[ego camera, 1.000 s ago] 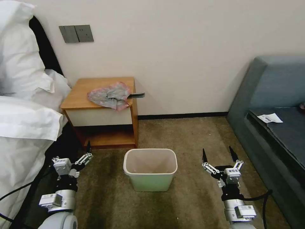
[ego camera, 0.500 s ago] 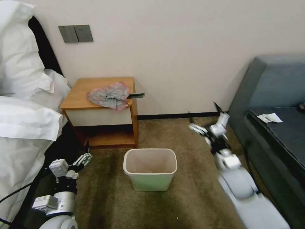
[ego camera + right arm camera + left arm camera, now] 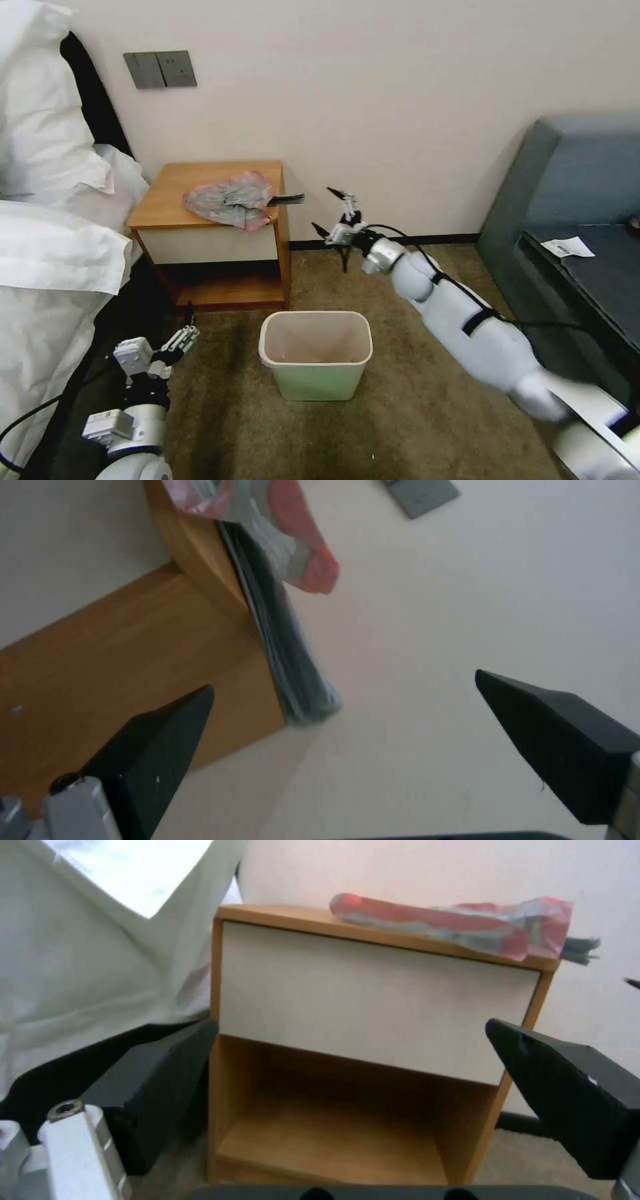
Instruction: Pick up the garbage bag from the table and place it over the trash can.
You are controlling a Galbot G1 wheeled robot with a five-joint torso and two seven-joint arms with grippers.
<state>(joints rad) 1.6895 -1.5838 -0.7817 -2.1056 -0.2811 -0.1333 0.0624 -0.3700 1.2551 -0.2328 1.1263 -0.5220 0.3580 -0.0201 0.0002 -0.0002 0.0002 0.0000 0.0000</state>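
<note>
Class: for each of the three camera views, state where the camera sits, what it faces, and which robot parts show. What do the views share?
Head: looks down at trash can, both arms, right gripper.
Left wrist: low, faces table front, between left gripper jaws.
Right wrist: faces table's side, between open jaws.
Shared: garbage bag on table.

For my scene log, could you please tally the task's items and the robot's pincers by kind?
Garbage bag: 1, on the table
Table: 1
Trash can: 1, on the carpet
Pincers: 2, left pincer low by the bed, right pincer open beside the table
Total: 5
</note>
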